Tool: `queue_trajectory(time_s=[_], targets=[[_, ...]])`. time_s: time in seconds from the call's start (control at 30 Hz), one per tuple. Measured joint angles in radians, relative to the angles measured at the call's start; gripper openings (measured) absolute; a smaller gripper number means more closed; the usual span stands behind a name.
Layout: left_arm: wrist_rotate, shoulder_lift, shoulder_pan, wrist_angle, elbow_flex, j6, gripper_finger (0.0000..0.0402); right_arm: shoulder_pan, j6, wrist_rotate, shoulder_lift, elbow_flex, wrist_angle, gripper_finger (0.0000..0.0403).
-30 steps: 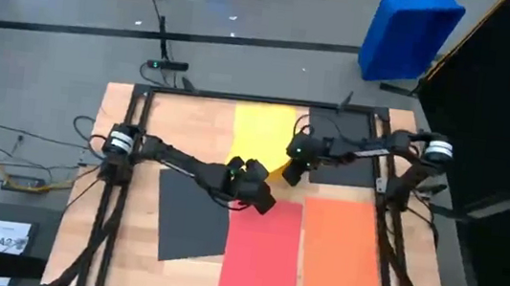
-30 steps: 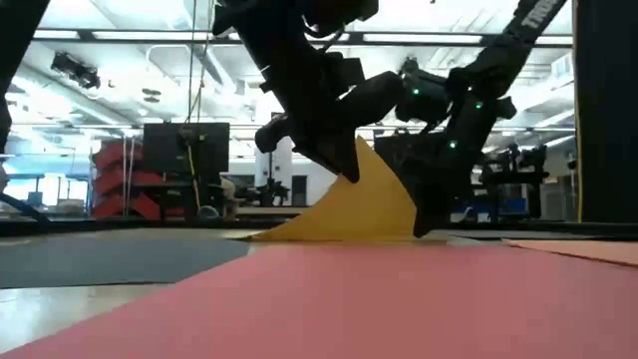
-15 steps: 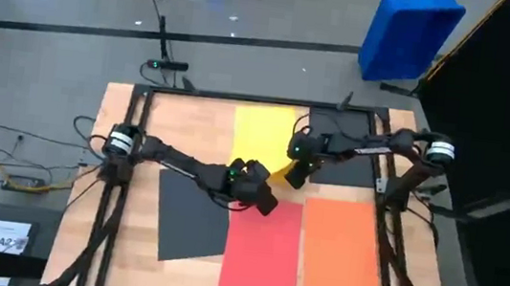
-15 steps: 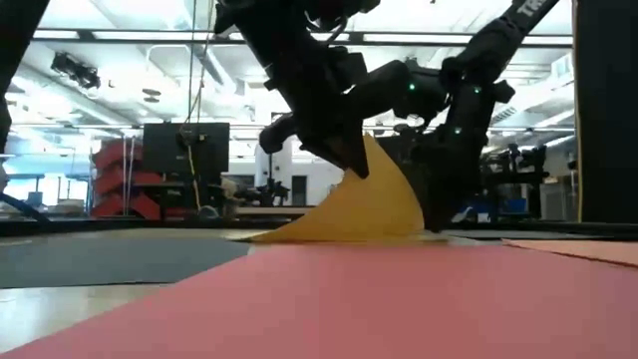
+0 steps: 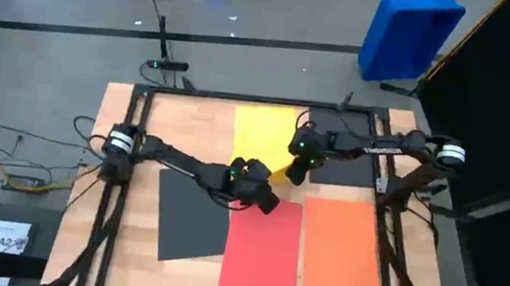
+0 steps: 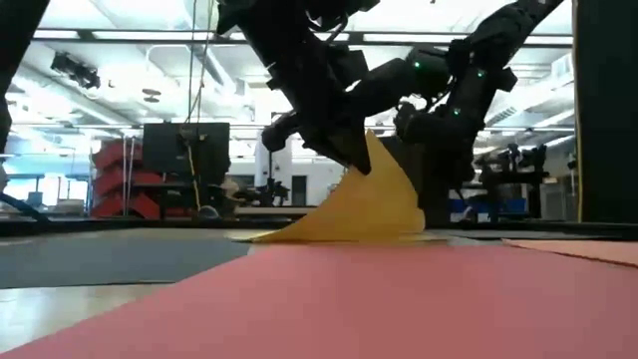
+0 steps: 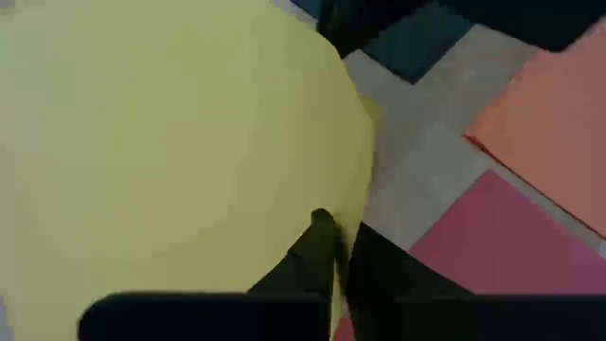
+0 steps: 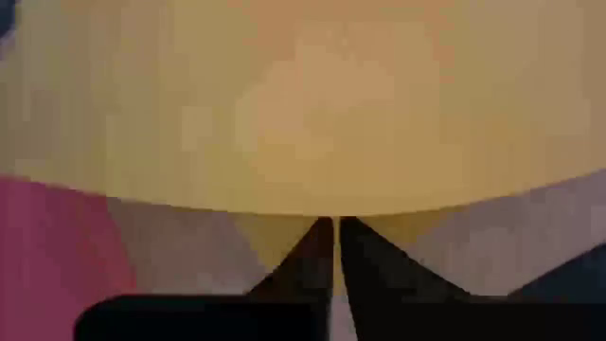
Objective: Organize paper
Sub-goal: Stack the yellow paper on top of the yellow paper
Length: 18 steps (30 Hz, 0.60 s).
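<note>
Grey floor surrounds the wooden table; a blue plastic bin stands on it beyond the table's far right corner, with black cables running across the floor at far left. A dark box with a white label sits on the floor near the table's left side. From table height: long ceiling light strips, red equipment and a dark panel in the room behind.

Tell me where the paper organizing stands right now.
Nothing is stacked yet: the red sheet, orange sheet and both dark sheets lie flat and apart. In hand: the left pincer is shut on the yellow sheet's lifted corner, with the shut right pincer beside it. Gathering all five remains.
</note>
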<state>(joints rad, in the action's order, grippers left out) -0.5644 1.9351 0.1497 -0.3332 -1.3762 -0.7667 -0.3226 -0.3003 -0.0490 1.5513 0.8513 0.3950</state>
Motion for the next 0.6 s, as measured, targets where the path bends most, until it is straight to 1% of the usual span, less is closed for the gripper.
queue_trajectory(time_s=[0.23,0.37,0.4,0.47,0.53,0.6], targets=[[0.007,-0.017,0.0,-0.019,-0.001,0.005,0.0,-0.071,0.053,-0.011,0.025,-0.001,0.02,0.0],[0.01,-0.025,0.001,-0.134,-0.031,-0.003,0.0,-0.079,0.152,-0.018,0.013,0.0,0.045,0.0],[0.008,-0.025,0.001,-0.156,-0.044,-0.004,0.0,-0.077,0.172,-0.009,0.003,0.0,0.051,0.0],[0.003,-0.025,0.001,-0.198,-0.067,-0.003,0.0,-0.06,0.195,0.046,-0.028,0.0,0.072,0.0],[0.0,-0.026,0.0,-0.196,-0.08,0.001,0.0,-0.035,0.21,0.101,-0.073,0.0,0.082,0.0],[0.0,-0.027,0.0,-0.19,-0.08,0.008,0.0,-0.007,0.197,0.113,-0.136,-0.009,0.072,0.0]])
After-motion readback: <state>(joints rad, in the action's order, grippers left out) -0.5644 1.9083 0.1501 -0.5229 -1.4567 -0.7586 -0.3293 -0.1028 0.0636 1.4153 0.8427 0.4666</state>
